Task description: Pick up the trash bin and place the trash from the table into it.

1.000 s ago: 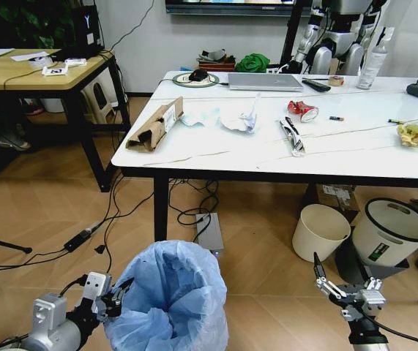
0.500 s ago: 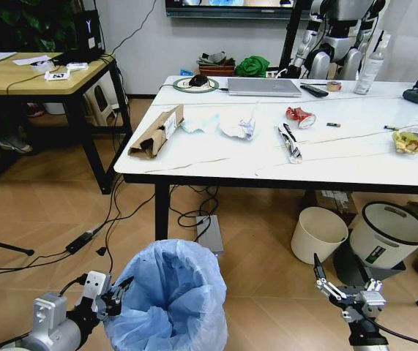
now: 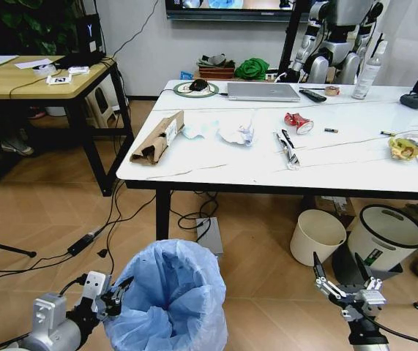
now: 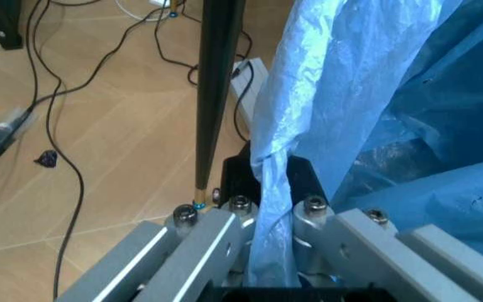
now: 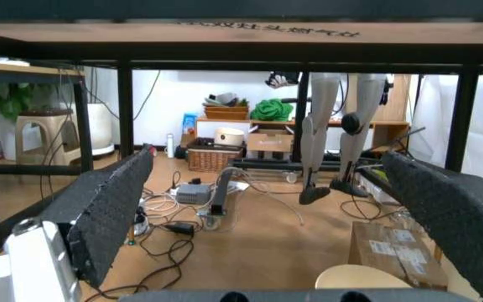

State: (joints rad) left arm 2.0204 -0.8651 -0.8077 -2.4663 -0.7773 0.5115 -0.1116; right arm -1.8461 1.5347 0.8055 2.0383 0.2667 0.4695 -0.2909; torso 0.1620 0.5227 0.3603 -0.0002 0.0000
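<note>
Higher above the table now than a moment ago, with the whole head view slid a little, so the whole body rose. Same spots relative to the body as before for both arms.

Low on the left, the left gripper pinched tight on the trash bin, on the blue bag at its rim. Seen up close from the left wrist: a twist of blue bag squeezed between the two fingers, with a black table leg just beyond.

Low on the right, the right gripper spread wide and holding nothing, above bare floor. From the right wrist, both dark pads far apart, looking under the table.

Up on the white top, well apart from the bin, the trash: brown cardboard, crumpled paper, a red can.
</note>
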